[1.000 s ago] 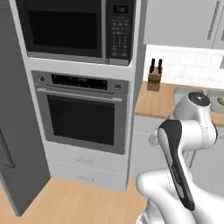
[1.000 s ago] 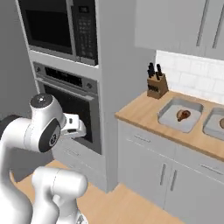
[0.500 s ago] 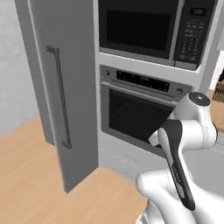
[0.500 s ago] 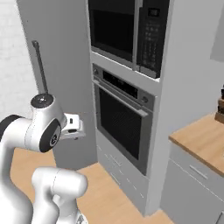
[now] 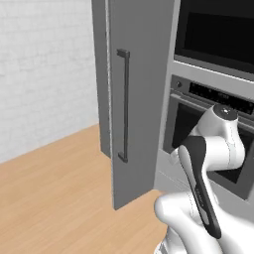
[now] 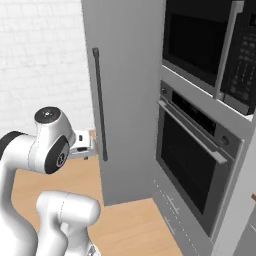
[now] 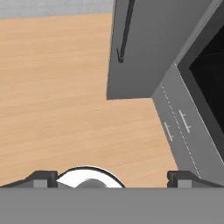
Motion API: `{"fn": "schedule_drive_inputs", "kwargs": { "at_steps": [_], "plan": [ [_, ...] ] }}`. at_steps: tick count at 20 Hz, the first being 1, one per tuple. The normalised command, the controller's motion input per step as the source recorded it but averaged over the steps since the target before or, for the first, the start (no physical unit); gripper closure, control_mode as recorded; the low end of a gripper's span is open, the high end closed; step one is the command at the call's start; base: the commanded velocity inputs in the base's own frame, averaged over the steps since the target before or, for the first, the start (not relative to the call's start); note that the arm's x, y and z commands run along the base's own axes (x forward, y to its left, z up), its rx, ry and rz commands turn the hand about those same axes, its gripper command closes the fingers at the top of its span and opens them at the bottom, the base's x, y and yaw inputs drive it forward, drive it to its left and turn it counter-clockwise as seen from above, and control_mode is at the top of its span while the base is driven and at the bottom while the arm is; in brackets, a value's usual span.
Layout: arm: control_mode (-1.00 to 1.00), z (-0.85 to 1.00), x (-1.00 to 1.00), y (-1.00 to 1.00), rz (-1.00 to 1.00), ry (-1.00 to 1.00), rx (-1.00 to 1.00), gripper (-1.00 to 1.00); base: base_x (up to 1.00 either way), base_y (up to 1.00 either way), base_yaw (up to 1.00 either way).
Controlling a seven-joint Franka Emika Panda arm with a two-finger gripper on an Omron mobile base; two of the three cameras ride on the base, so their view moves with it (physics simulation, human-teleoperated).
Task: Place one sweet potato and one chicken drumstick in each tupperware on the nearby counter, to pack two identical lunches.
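End effector (image 7: 112, 177) released, nothing held — one tall grey cabinet (image 5: 141, 89), one oven (image 6: 192, 150), one microwave (image 6: 215, 47).

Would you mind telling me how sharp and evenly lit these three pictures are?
Left base view: sharp, flat light, faint sheen on the tall grey door. Right base view: crisp, dim reflections in the oven glass. Hand view: slightly soft wooden floor, no glare.

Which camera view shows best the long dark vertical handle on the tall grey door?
The right base view: the long dark vertical handle appears there full length, unobstructed. The left base view also shows it whole, but more sideways. The hand view catches just its lower end.
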Motion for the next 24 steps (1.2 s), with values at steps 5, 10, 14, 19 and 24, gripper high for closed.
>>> {"fn": "schedule_drive_inputs", "kwargs": {
  "at_steps": [5,10,14,19,24],
  "plan": [
    [1.0,0.0,0.0,0.0,0.0,0.0,0.0,-1.0,0.53,1.0,0.24],
    [1.0,0.0,0.0,0.0,0.0,0.0,0.0,-1.0,0.55,1.0,0.33],
    [1.0,0.0,0.0,0.0,0.0,0.0,0.0,-1.0,0.61,1.0,0.41],
    [1.0,0.0,0.0,0.0,0.0,0.0,0.0,-1.0,0.91,1.0,0.31],
    [1.0,0.0,0.0,0.0,0.0,0.0,0.0,-1.0,1.0,0.73,-0.12]
  ]
}}
